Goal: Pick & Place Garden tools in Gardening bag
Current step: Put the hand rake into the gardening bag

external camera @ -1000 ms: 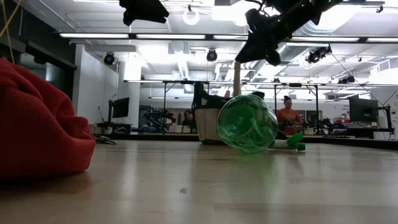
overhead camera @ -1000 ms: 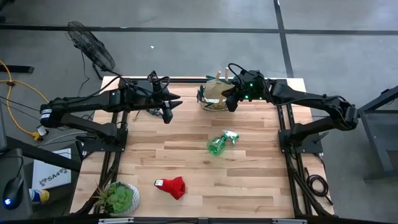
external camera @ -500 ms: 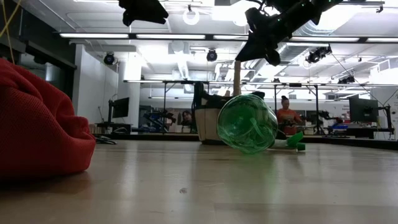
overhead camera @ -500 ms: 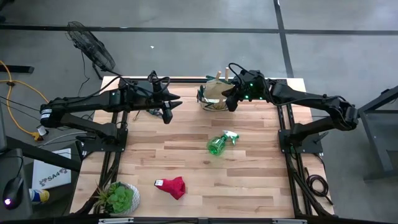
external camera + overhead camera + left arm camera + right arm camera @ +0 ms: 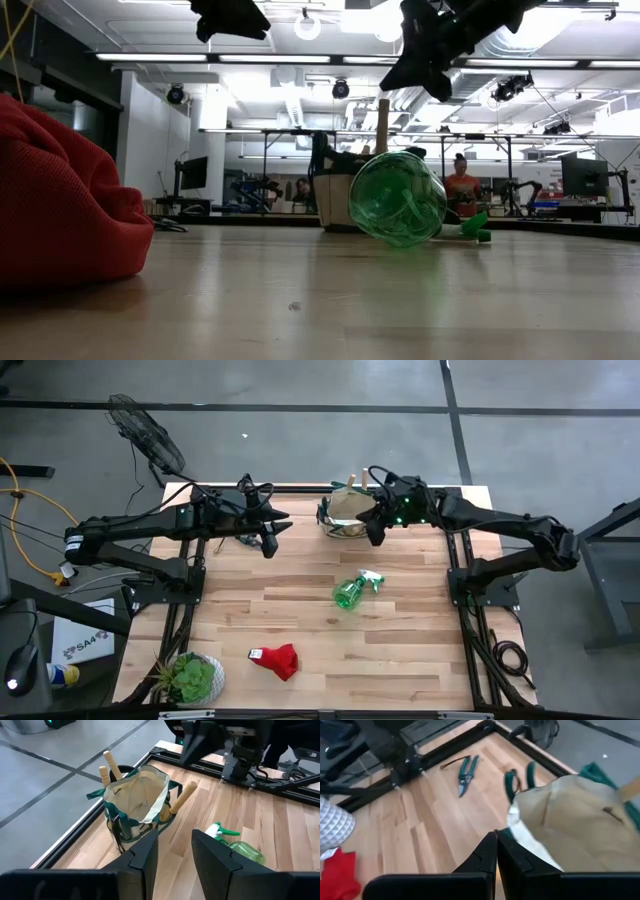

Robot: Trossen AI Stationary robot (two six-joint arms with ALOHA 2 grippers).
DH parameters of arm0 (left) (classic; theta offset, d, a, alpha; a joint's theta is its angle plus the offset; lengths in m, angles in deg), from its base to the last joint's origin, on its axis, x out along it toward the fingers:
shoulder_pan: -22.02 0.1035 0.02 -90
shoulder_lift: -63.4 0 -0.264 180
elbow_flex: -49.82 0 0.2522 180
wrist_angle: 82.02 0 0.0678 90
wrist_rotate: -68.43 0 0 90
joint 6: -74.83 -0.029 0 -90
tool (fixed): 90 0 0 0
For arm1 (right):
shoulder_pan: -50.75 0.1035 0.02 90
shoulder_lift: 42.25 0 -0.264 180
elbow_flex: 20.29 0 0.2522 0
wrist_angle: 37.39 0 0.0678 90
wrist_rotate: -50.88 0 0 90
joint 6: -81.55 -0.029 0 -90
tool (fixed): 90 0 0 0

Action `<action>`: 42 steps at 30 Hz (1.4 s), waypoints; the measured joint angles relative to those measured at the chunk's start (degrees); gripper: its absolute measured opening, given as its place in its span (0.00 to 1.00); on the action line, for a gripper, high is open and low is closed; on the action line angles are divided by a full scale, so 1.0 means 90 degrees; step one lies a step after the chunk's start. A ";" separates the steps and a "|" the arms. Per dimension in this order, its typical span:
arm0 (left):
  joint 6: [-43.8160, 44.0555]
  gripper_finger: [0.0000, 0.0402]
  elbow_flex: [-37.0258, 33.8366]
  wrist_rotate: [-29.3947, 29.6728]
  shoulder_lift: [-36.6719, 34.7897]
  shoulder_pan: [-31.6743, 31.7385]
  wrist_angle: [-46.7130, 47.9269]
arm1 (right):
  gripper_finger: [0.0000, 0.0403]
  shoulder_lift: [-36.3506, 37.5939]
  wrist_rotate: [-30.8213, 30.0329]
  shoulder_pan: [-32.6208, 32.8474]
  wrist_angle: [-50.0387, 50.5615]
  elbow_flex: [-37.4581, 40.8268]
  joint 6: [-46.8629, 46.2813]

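The tan gardening bag [image 5: 345,515] with green trim stands at the table's far edge. Wooden tool handles [image 5: 107,764] stick up out of it, and one handle [image 5: 183,799] leans out of an outer pocket. A green spray bottle [image 5: 350,592] lies on its side at mid-table. A red glove [image 5: 278,660] lies nearer the front. Pruning shears [image 5: 466,775] lie flat by the far left corner. My right gripper [image 5: 375,530] hangs shut above the bag's right rim [image 5: 520,827], well clear of it in the low view [image 5: 410,75]. My left gripper [image 5: 175,862] hovers open, left of the bag, holding nothing.
A green potted plant [image 5: 190,678] stands at the near left corner. The black table frame [image 5: 210,767] runs along the far edge behind the bag. Bare wood lies between the bag and the spray bottle.
My right gripper has tipped slightly above the bag's right rim. The bag, the spray bottle and the glove lie as they did.
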 joint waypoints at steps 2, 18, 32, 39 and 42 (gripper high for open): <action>-0.0002 0.29 0.0000 0.0007 0.0000 0.0001 -0.0002 | 0.01 0.0002 0.0009 0.0091 -0.0020 0.0000 0.0000; -0.0001 0.29 0.0000 0.0070 0.0000 0.0001 -0.0005 | 0.01 -0.0092 -0.0485 0.0493 0.0418 0.0095 0.0116; 0.0043 0.29 0.0000 0.0067 0.0000 0.0001 -0.0002 | 0.01 0.0092 0.0468 0.0397 0.0211 0.0094 -0.0111; 0.0047 0.29 0.0000 0.0067 0.0000 0.0001 -0.0005 | 0.01 -0.0101 0.0072 0.0655 0.0239 0.0095 0.0049; 0.0047 0.29 0.0000 0.0065 0.0000 0.0000 -0.0006 | 0.01 -0.0207 -0.0236 0.0681 0.0218 0.0095 0.0045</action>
